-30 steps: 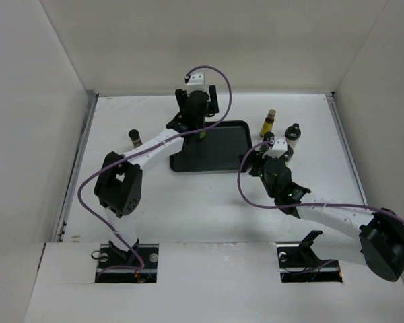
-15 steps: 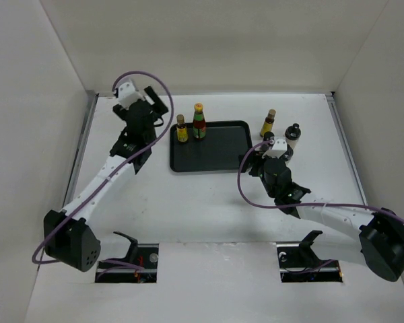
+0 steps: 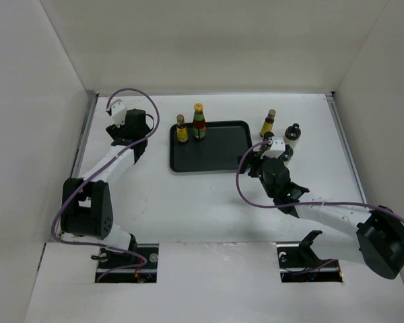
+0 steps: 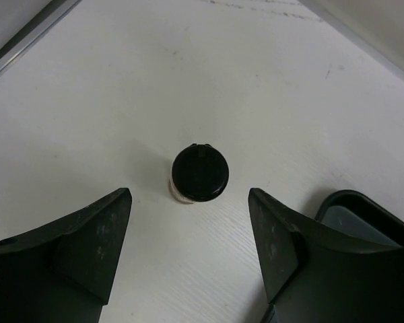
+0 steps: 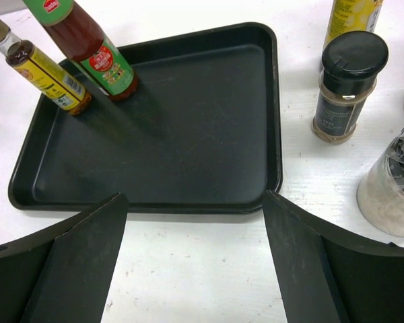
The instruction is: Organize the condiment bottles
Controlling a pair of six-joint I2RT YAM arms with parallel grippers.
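Note:
Seen from above in the left wrist view, a small pale bottle with a black cap (image 4: 200, 173) stands on the white table. My left gripper (image 4: 189, 199) is open just short of it, one finger on each side. In the top view the left gripper (image 3: 130, 126) hides that bottle. A green bottle (image 3: 199, 122) and a slim yellow bottle (image 3: 182, 129) stand at the back left of the black tray (image 3: 215, 151). My right gripper (image 5: 195, 200) is open and empty at the tray's (image 5: 161, 134) near right corner.
Right of the tray stand a dark black-capped shaker (image 5: 347, 87), a yellow bottle (image 5: 353, 17) and a pale jar (image 5: 390, 195). The tray's corner (image 4: 363, 208) lies just right of the left gripper's right finger. The left wall's metal edge (image 3: 83, 141) runs close to the left arm.
My left arm swung from the tray's back left to the far left and came down over the black-capped bottle, leaving the green and yellow bottles standing in the tray. The right arm barely moved.

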